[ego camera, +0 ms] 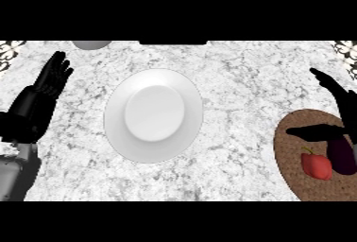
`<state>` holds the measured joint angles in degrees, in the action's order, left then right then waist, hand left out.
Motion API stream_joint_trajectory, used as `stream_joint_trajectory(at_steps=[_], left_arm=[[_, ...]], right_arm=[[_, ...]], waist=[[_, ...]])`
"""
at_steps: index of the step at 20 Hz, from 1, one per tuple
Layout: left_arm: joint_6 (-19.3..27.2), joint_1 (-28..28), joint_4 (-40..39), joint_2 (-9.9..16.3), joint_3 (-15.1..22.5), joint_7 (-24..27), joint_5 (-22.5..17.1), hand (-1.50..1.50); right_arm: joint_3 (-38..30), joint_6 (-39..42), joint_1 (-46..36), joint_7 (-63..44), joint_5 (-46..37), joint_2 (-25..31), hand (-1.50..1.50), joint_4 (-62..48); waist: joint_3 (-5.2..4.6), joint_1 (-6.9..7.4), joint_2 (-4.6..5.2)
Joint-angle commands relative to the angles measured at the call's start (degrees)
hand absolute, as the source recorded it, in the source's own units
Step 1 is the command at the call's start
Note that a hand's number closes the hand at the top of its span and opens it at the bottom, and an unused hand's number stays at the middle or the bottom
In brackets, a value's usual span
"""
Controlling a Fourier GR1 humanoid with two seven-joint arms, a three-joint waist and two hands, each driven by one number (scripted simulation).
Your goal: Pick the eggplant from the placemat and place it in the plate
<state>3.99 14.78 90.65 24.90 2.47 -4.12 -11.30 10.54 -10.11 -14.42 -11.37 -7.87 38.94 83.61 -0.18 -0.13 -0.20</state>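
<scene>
Left hand (43, 92) open, fingers up; right hand (338, 111) open, thumb out.

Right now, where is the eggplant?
In the head view, the eggplant lies on the placemat at the right edge, beside the red pepper, under the right hand.

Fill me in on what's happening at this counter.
The right hand is over the brown placemat, open, its thumb just above the dark eggplant, which lies beside a red pepper. It is not yet gripped. The white plate holds nothing. The left hand rests open at the left edge.
</scene>
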Motion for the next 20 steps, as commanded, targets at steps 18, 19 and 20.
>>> stream_joint_trajectory(at_steps=[18,19,20], left_arm=[[-0.7,3.9,-3.6,-4.2,-0.3,0.5,3.7,0.00],[-1.1,1.3,1.7,-2.9,-1.1,-2.6,3.0,0.00],[-3.3,3.1,-1.8,-1.9,-2.9,-1.5,1.3,0.00]], right_arm=[[6.4,40.7,-10.9,-37.1,-0.3,9.5,-1.50,-3.3],[6.2,40.8,-8.8,-39.9,0.2,8.7,-1.50,0.5],[6.4,40.2,-9.9,-35.7,-3.0,9.1,-1.50,-5.0]], waist=[[0.17,0.17,0.28],[0.17,0.21,0.13],[0.18,0.35,0.27]])
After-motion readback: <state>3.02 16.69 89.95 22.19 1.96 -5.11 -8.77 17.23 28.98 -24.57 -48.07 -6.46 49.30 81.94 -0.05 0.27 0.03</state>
